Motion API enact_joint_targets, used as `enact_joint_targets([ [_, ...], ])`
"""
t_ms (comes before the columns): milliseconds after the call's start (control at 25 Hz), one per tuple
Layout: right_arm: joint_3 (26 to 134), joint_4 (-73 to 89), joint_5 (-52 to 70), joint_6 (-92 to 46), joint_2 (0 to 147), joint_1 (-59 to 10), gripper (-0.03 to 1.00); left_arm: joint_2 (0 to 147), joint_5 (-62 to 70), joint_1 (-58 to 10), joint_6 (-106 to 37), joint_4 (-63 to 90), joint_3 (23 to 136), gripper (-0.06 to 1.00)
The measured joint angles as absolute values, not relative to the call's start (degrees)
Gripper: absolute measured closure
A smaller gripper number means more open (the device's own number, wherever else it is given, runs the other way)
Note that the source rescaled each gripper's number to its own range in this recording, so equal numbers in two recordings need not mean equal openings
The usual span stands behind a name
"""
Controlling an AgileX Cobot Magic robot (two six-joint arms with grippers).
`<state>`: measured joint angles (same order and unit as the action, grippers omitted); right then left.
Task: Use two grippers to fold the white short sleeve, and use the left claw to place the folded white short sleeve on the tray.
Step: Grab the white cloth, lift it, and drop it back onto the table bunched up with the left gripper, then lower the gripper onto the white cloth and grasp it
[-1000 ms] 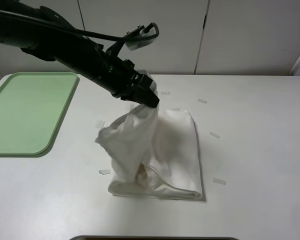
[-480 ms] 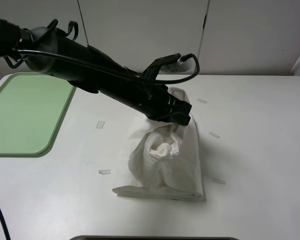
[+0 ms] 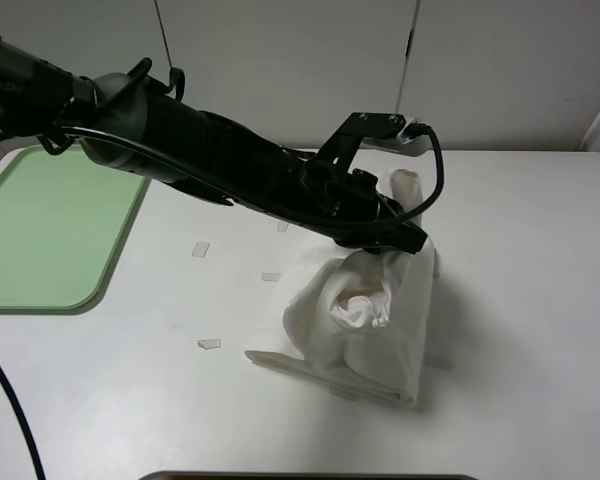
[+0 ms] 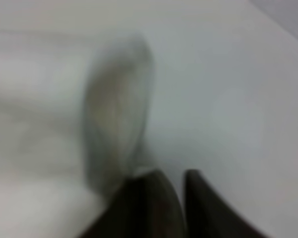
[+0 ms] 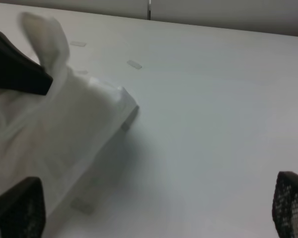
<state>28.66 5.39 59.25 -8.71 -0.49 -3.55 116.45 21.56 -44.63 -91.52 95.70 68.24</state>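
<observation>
One tool (image 3: 410,243) (left, jaws blurred) hides part of the white short sleeve (image 3: 365,325).

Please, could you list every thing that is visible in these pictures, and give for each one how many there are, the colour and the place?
table: one, white, under everything.
tray: one, pale green, on the left side of the table.
white short sleeve: one, white, bunched in a heap on the table right of centre, apart from the tray.
tape strips: at least four, pale, scattered on the table around the heap.
cabinet panels: several, white, behind the table.
left gripper: one, black, with looping cables, reaching across the middle to the top of the heap; it grips a fold of the cloth.
right gripper: one, black, open and holding nothing, beside the heap; seen only in its own wrist view.
</observation>
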Motion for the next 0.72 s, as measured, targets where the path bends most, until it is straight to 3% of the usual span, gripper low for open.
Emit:
enact_joint_targets([
  [40, 28.7, 5.4, 59.3, -8.7, -0.5, -3.5, -0.03, 116.5, 21.6, -44.6, -91.5, 95.7, 68.2, 0.82],
  [80, 28.7, 5.4, 59.3, -8.7, -0.5, -3.5, -0.03, 116.5, 22.8, -44.8, -93.8, 96.2, 68.2, 0.72],
  [120, 28.7, 5.4, 59.3, -8.7, -0.5, -3.5, -0.03, 116.5, 24.6, -45.0, -96.0, 96.4, 68.2, 0.57],
  [160, 28.7, 5.4, 59.3, -8.7, -0.5, -3.5, -0.03, 116.5, 29.0, -45.5, -100.2, 97.3, 68.2, 0.31],
  [280, 28.7, 5.4, 59.3, -8.7, -0.5, -3.5, -0.03, 116.5, 36.8, -46.4, -103.7, 98.7, 68.4, 0.06],
  [440, 28.7, 5.4, 59.3, -8.7, -0.5, -3.5, -0.03, 116.5, 43.4, -46.7, -107.4, 98.7, 68.4, -0.02],
  [720, 28.7, 5.4, 59.3, -8.7, -0.5, -3.5, -0.03, 116.1, 37.3, -44.9, -106.6, 98.7, 68.4, -0.03],
])
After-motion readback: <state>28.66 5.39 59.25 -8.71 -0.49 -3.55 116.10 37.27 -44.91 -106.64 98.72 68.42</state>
